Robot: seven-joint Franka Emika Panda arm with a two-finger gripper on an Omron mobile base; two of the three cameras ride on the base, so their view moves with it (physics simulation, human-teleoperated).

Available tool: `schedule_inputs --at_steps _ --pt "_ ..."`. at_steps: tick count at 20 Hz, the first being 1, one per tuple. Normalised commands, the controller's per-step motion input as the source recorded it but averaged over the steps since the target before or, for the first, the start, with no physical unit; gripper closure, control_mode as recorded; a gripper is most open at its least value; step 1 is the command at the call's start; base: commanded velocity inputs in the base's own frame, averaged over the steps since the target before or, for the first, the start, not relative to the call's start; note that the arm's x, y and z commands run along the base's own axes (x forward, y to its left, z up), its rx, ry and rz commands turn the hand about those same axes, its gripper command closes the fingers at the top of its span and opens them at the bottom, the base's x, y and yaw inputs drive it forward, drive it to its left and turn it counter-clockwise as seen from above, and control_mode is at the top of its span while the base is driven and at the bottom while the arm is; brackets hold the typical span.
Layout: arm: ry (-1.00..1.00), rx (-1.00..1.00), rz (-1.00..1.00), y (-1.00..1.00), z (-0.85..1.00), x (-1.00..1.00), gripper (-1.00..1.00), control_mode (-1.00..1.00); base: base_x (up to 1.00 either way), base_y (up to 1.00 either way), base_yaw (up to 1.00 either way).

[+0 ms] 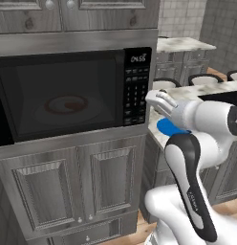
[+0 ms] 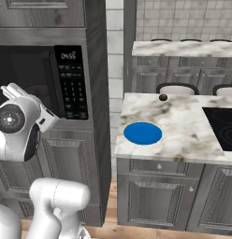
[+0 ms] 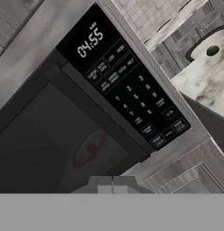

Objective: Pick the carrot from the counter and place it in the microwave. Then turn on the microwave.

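Fingers pressed together and gripping nothing, the hand (image 1: 156, 98) is hovering just in front of the microwave (image 1: 63, 91), level with the lower right corner of its black front. Nearest to it, the keypad panel (image 1: 137, 86) is sitting just beside the hand, its rows of buttons facing it; in the hand view the same keypad (image 3: 132, 101) is running diagonally, with the lit display (image 3: 90, 43) at the far upper end reading 04:55. Just past the keypad, the dark glass door (image 1: 58, 93) is standing shut. Behind that glass, a dim round turntable (image 1: 67, 104) is showing, and on it a dim reddish ring is showing. Farther out, off to the hand's right, the marble bench (image 2: 183, 126) is carrying a round blue plate (image 2: 142, 133) near its front corner. Beyond the plate, a black cooktop (image 2: 223, 126) is lying at the far right of the bench.
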Motion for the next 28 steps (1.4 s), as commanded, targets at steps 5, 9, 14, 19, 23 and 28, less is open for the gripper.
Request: schedule_inputs --at_steps 5,9,14,19,23,28 --pt "0.0 0.11 -0.05 -0.03 -0.29 -0.01 1.0 -1.0 0.0 0.0 0.0" --pt "0.0 0.14 -0.03 -0.1 -0.3 0.0 1.0 -1.0 0.0 0.0 0.0" --pt "0.0 0.16 0.0 -0.09 -0.35 0.01 1.0 -1.0 0.0 0.0 0.0" --pt "0.0 0.11 0.0 0.0 -0.4 0.04 1.0 -1.0 0.0 0.0 0.0" --pt "0.0 0.1 0.0 0.0 -0.39 0.08 1.0 -1.0 0.0 0.0 0.0" --pt "0.0 0.11 0.0 0.0 -0.34 0.09 1.0 -1.0 0.0 0.0 0.0"
